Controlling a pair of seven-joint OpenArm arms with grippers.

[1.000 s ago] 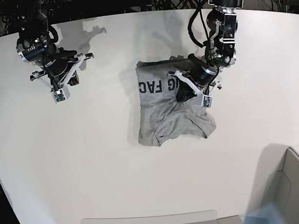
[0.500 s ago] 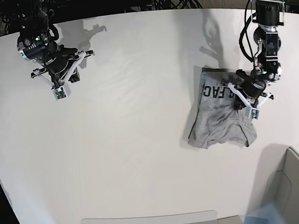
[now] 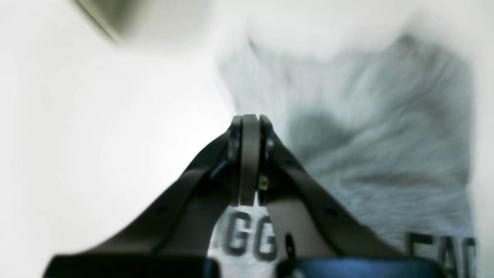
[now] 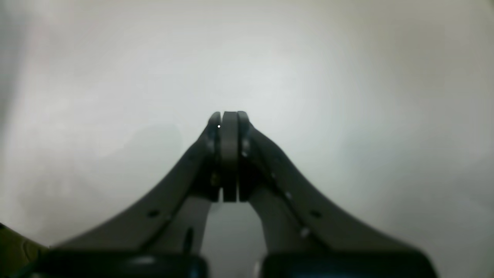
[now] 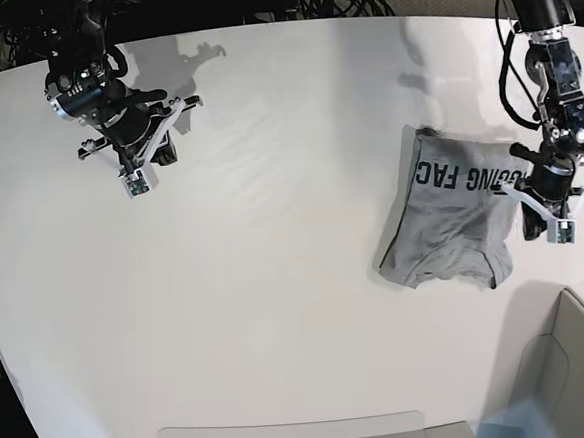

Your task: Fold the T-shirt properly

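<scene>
The T-shirt (image 5: 448, 223) lies crumpled and partly folded at the right of the white table (image 5: 276, 280), its black lettering facing up along the top edge. My left gripper (image 5: 528, 214) is at the shirt's right edge, shut. In the left wrist view its tips (image 3: 250, 119) meet over the grey T-shirt (image 3: 386, 135), with the lettering under the fingers and no cloth showing between them. My right gripper (image 5: 164, 148) hangs shut over bare table at the far left, well away from the shirt. In its wrist view the gripper (image 4: 227, 116) holds nothing.
A grey bin (image 5: 583, 359) stands at the lower right corner, close to the shirt. A grey tray edge (image 5: 287, 435) runs along the table's front. Cables lie behind the table's far edge.
The left arm has dragged the shirt from the table's middle to the right side and now sits at its right edge. The right arm has shifted slightly right.
</scene>
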